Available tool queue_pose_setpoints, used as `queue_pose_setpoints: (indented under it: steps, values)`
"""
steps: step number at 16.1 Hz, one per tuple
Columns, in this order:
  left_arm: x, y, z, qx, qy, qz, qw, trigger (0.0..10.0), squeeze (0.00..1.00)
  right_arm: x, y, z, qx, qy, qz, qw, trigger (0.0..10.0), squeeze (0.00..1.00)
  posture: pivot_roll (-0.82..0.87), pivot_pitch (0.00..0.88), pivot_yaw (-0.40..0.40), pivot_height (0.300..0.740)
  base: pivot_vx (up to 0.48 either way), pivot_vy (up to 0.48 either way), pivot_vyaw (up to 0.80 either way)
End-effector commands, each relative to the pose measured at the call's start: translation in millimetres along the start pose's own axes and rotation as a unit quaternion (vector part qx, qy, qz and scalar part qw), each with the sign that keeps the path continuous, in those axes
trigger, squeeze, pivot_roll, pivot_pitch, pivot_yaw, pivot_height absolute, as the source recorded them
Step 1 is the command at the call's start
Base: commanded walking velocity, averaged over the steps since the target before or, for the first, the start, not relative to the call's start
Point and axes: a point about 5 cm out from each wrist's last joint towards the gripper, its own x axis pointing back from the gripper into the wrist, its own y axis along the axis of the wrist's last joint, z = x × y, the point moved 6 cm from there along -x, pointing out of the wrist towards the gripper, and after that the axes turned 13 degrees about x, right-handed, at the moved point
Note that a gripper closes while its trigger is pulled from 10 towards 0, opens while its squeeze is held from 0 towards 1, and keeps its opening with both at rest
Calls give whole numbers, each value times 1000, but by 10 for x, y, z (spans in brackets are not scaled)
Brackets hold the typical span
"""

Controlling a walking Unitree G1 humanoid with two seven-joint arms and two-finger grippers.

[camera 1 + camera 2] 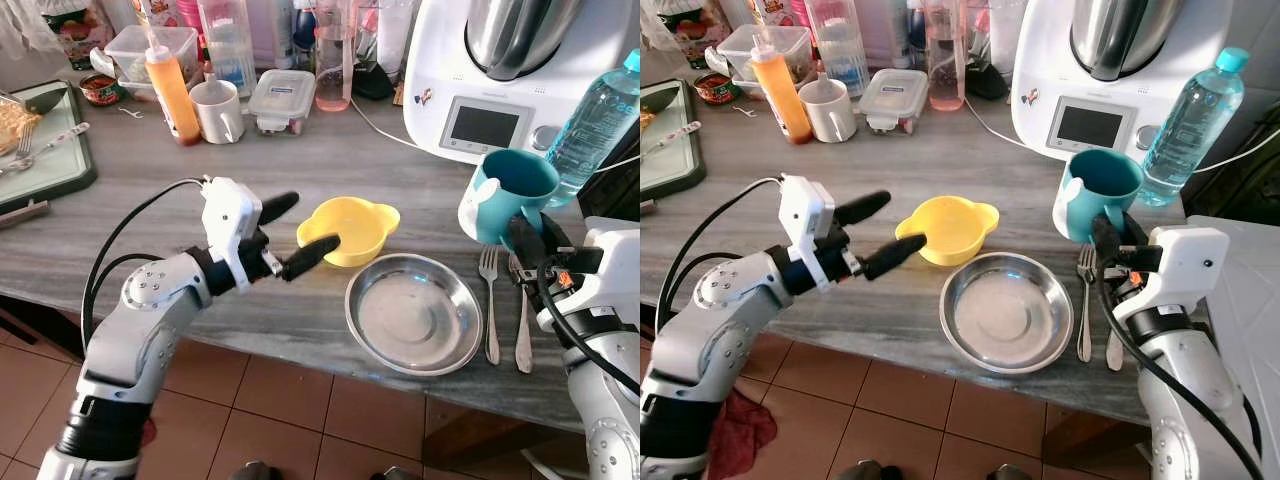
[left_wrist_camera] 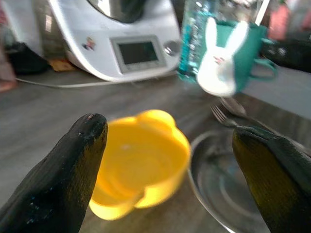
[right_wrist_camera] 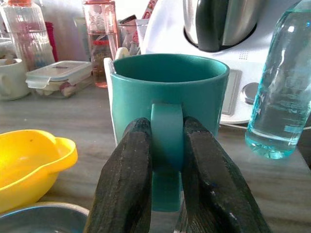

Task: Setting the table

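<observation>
At the right edge of the desk (image 1: 300, 160), my right gripper (image 3: 166, 145) has its jaws closed on the handle of the teal mug (image 1: 508, 195), held just above the fork (image 1: 489, 300) and spoon (image 1: 522, 320). My left gripper (image 1: 290, 235) hovers with jaws spread wide and empty beside the yellow bowl (image 1: 350, 228), which sits touching the steel plate (image 1: 415, 312). To finish well, I judge: keep the mug upright, lower it behind the cutlery, clear of the water bottle (image 1: 595, 115), then release.
</observation>
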Motion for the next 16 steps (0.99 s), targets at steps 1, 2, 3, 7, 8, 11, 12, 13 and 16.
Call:
queue_pose_setpoints:
  steps: [1, 2, 3, 7, 8, 11, 12, 13, 16]
  values:
    - [14, 9, -60, -6, -15, 6, 1000, 10000, 0, 30, -8, -10, -2, 6, 2, 1000, 10000, 0, 40, 175, 5, 714, 0, 0, 0]
    - [4, 5, -67, -5, -19, 8, 1000, 10000, 0, 45, -32, -1, -4, 11, 4, 1000, 10000, 0, 40, 175, 5, 714, 0, 0, 0]
    - [1, -2, -78, -2, -22, 10, 1000, 10000, 0, 48, -41, 0, -6, 12, 5, 1000, 10000, 0, 40, 175, 5, 714, 0, 0, 0]
    - [4, -65, -126, 3, -28, 17, 999, 10000, 0, 31, -108, 9, -21, 26, 5, 999, 10000, 0, 35, 172, 13, 714, 0, 0, 0]
    - [0, -61, -127, 2, -29, 16, 999, 10000, 0, 23, -115, 10, -22, 30, 4, 999, 10000, 0, 35, 172, 13, 714, 0, 0, 0]
    - [-7, -44, -120, 1, -27, 15, 1000, 10000, 0, -15, -185, -17, -31, 29, 6, 999, 10000, 0, 40, 177, 18, 714, 0, 0, 0]
    - [-5, -30, -113, 0, -23, 13, 1000, 10000, 0, -44, -193, 10, -29, 37, 1, 999, 10000, 0, 45, 181, 21, 714, 0, 0, 0]
    - [-1, -29, -120, 0, -24, 13, 1000, 10000, 0, -64, -195, 27, -29, 41, 0, 999, 10000, 0, 49, 182, 22, 714, 0, 0, 0]
    - [6, -23, -129, 1, -22, 13, 1000, 10000, 0, -133, -194, 119, -32, 63, -6, 997, 10000, 0, 58, 184, 23, 714, 0, 0, 0]
